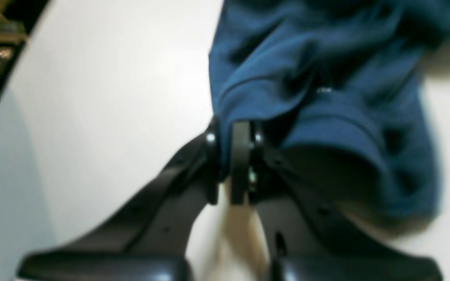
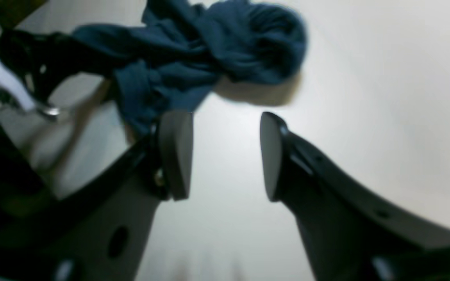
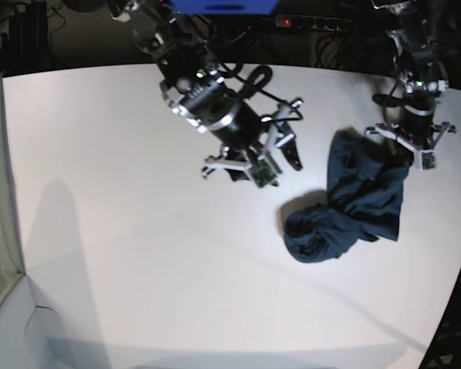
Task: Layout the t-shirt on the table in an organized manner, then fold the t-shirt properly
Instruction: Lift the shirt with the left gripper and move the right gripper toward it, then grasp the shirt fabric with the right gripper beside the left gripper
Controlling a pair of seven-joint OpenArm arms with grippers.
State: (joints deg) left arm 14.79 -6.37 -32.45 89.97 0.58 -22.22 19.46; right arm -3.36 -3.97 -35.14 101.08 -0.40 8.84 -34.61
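The t-shirt (image 3: 353, 204) lies crumpled on the right-hand part of the table (image 3: 123, 231) as the base view shows it, one end bunched into a rounded knot toward the middle, the other drawn up toward the far right edge; that raised end is pinched in the left gripper (image 1: 234, 156), whose jaws are clenched on a hemmed fold of blue cloth; the right gripper (image 2: 225, 156) hangs over bare white tabletop just beside the bunched end, its jaws spread apart and grasping nothing; a tangle of black cables (image 3: 261, 84) trails behind that arm.
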